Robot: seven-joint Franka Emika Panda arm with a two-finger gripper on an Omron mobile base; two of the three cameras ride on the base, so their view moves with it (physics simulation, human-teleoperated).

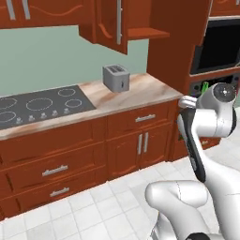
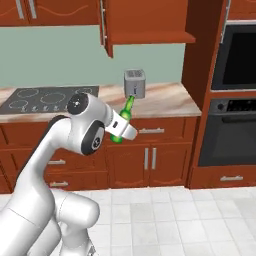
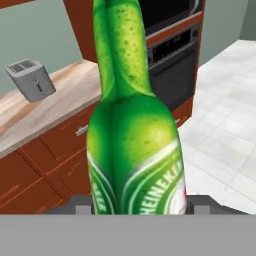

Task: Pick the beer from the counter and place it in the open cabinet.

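- Green glass is what I have in my tool (image 2: 120,131): the small green glass beer bottle (image 2: 123,123) with its slim neck and green label, clenched low on its body between the two fingers, so the neck points away from my hand and the weight sits close to the grip.
- In the right base view the bottle hangs in the air in front of the drawers, below and just in front of the small grey metal toaster (image 2: 135,83), neck tilted up towards it; nothing supports it but my tool.
- The toaster stands on the beige-pink marble-look bench (image 2: 165,100), near the right end beside the tall reddish-brown wooden oven column.
- The open reddish-brown wooden wall cabinet (image 2: 150,35) is above the toaster, its door with the long silver bar handle (image 1: 119,21) swung out, a bare shelf showing. I judge the bottle must rise well above the toaster and go in over that shelf edge; holding it by the base leaves the bottom hard to set down flat, so tipping is the risk.
- Writing: the label in the hand view reads "HEINEKE…", white letters on a green band; the rest curves out of sight. At the left of the label "BEER" is also legible, partly cut off.
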